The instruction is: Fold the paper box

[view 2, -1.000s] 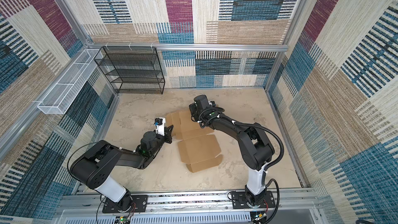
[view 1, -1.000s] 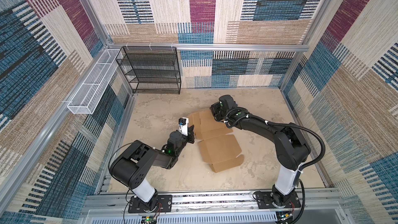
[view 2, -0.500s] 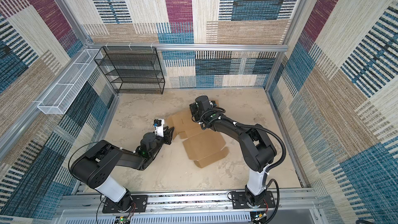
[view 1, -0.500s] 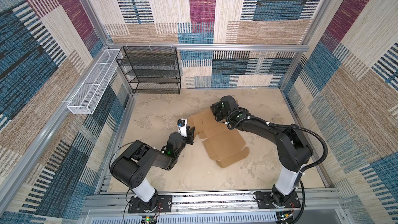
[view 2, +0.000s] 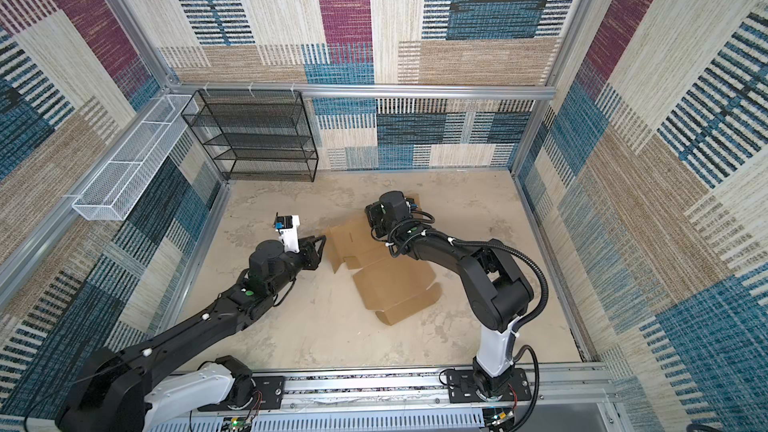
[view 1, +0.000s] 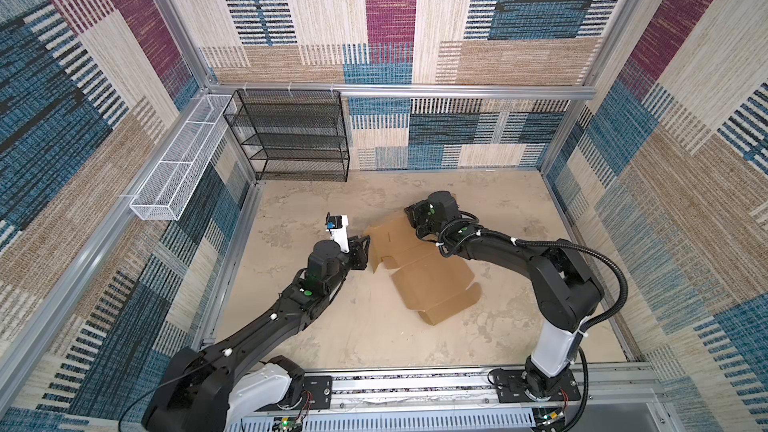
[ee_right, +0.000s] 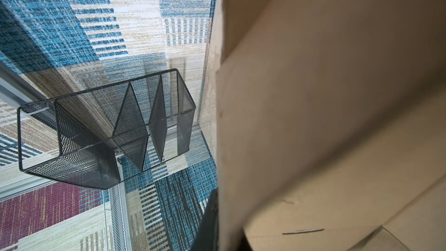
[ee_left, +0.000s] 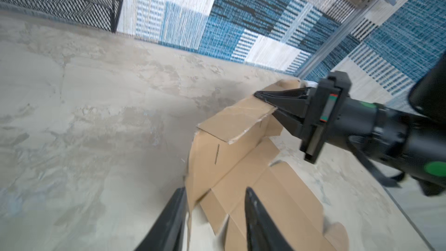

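Observation:
The paper box (view 1: 432, 280) (view 2: 395, 284) is a brown cardboard sheet on the floor, its near panel flat and its far part raised. My left gripper (view 1: 368, 245) (view 2: 322, 243) is at its left edge. In the left wrist view the left gripper (ee_left: 214, 193) is open, with the box's (ee_left: 226, 150) upright side flap standing between the fingers, close to one finger (ee_left: 178, 201). My right gripper (view 1: 409, 218) (view 2: 370, 216) (ee_left: 263, 97) is shut on the far flap. In the right wrist view the box (ee_right: 325, 117) hides most of the right gripper (ee_right: 218, 196).
A black mesh shelf rack (view 1: 295, 135) (view 2: 253, 135) stands against the back wall at the left. A white wire basket (view 1: 178, 160) (view 2: 129, 164) hangs on the left wall. Patterned walls and aluminium rails enclose the floor on all sides.
My left gripper has opened and let go of the box's left flap. The box has slid a little to the right and turned, with the right gripper still holding its far flap.

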